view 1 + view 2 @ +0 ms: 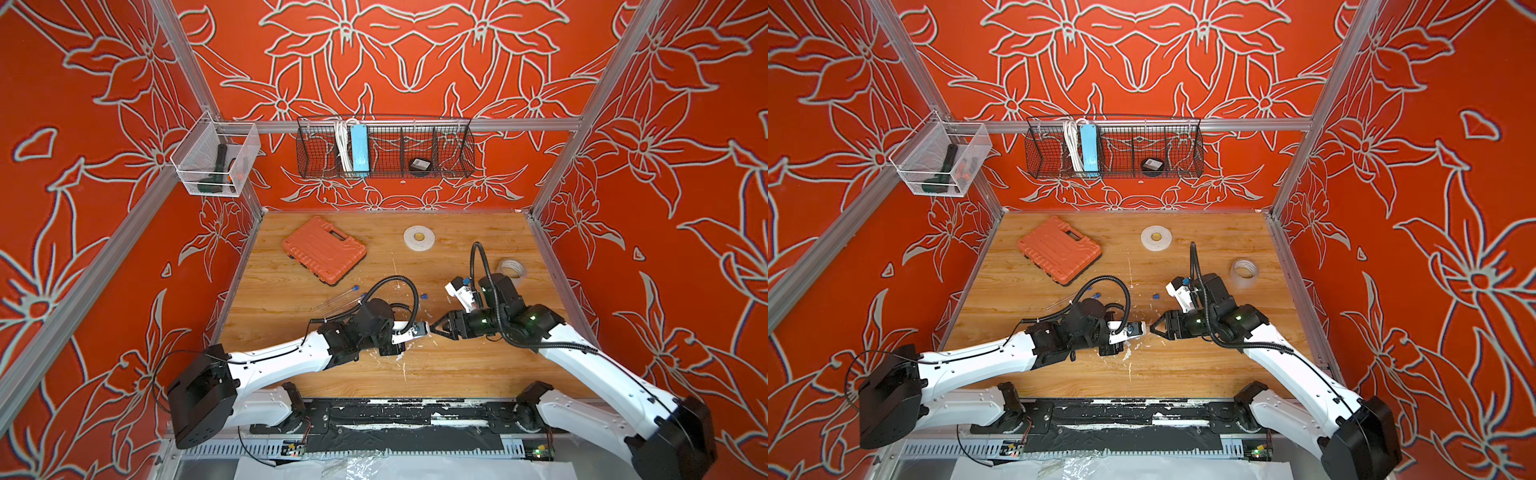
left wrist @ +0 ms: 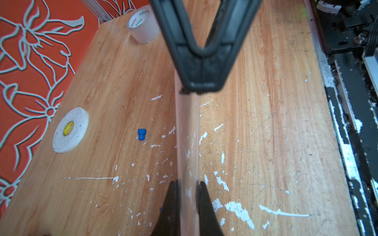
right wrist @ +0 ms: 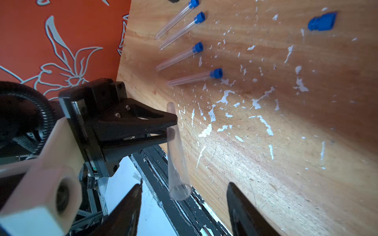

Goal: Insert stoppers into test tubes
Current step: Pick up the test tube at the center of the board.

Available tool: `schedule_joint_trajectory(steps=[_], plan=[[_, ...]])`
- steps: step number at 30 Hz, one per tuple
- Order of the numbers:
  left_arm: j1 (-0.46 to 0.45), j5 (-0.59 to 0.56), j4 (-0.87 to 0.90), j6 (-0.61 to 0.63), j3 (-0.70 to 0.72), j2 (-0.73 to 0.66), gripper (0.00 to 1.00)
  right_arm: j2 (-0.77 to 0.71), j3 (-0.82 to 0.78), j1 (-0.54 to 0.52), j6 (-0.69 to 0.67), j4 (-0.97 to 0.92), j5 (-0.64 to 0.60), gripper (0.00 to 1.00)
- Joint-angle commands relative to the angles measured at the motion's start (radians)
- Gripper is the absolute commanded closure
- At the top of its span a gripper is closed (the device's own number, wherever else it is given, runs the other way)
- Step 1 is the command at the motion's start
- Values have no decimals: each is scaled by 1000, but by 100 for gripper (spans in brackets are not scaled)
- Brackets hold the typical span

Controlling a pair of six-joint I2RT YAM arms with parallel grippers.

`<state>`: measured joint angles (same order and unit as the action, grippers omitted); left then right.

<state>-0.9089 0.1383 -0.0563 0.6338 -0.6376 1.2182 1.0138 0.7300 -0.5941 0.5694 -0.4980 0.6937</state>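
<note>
Orange floral walls enclose a scuffed wooden tabletop (image 1: pixel 457 374). Toward its far side lie an orange tool case (image 1: pixel 324 249), a white tape roll (image 1: pixel 419 237) and a translucent tape roll (image 1: pixel 513 270). A wire basket (image 1: pixel 453 153) and a clear bin (image 1: pixel 208 183) hang on the frame.

The left gripper (image 3: pixel 171 128) is clamped across a test tube (image 3: pixel 177 155), held clear of the tabletop. The tube's long axis runs from its rounded closed end, beyond the left fingers, to its open mouth, which faces the right gripper (image 3: pixel 184 183). That gripper's jaws stand wide apart, one on each side of the mouth, gripping nothing.

Four capped tubes (image 3: pixel 176 58) lie flat and roughly parallel, with their blue ends all to one side. A loose stopper (image 2: pixel 141 134) lies apart from them on bare wood.

The right wrist view shows all four capped tubes. In both top views the left arm (image 1: pixel 282 357) covers part of the group, and the left wrist view shows none. The held tube is barely discernible in the top views.
</note>
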Motion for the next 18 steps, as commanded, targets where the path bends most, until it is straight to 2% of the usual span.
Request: schedule_joint_trajectory(steps=[1, 7, 18], plan=[[6, 23, -35, -5, 7, -21, 100, 33, 29, -25, 12, 27, 17, 39], [7, 20, -28, -2, 9, -20, 100, 66, 45, -55, 30, 52, -20, 53], [7, 8, -24, -2, 6, -6, 100, 103, 76, -68, 42, 63, -85, 60]])
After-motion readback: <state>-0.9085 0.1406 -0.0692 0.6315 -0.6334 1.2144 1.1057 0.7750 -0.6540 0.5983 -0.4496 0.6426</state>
